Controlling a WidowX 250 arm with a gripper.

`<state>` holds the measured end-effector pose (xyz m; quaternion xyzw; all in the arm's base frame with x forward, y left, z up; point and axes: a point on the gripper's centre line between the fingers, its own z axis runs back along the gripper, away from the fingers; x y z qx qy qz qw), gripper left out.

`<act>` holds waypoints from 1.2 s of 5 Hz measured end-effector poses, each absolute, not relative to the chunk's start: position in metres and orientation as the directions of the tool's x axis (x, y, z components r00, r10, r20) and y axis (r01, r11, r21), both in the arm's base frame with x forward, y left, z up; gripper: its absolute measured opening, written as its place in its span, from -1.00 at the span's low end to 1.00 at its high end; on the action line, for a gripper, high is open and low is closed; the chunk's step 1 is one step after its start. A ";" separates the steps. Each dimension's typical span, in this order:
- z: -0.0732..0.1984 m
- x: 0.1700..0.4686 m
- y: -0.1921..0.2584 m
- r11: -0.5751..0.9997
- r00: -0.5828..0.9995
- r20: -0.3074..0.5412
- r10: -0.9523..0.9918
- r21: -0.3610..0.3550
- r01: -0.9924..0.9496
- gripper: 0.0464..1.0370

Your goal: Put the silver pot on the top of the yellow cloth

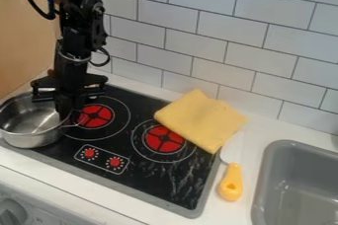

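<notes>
Yellow-handled utensil (231,183) touching cloth (200,120); tool (65,113) at pot (31,139), can't tell opening or hold

The white counter (256,139) carries a stovetop (147,170), a knife (231,181) and, partly, a yellow cloth (201,119).

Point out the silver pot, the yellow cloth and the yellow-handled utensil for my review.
Silver pot (30,122): camera view, on its inner floor.
Yellow cloth (200,120): camera view, middle of its upper face.
Yellow-handled utensil (232,173): camera view, on its handle.
</notes>
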<state>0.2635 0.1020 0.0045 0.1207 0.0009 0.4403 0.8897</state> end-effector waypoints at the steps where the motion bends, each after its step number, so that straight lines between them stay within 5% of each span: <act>1: 0.035 0.268 0.103 0.586 0.617 0.187 0.765 0.196 -0.786 -0.97; 4: 0.072 0.299 0.036 0.740 0.759 0.282 0.587 0.193 -0.644 -0.97; 6: 0.083 0.328 -0.010 0.828 0.812 0.327 0.484 0.130 -0.546 -0.97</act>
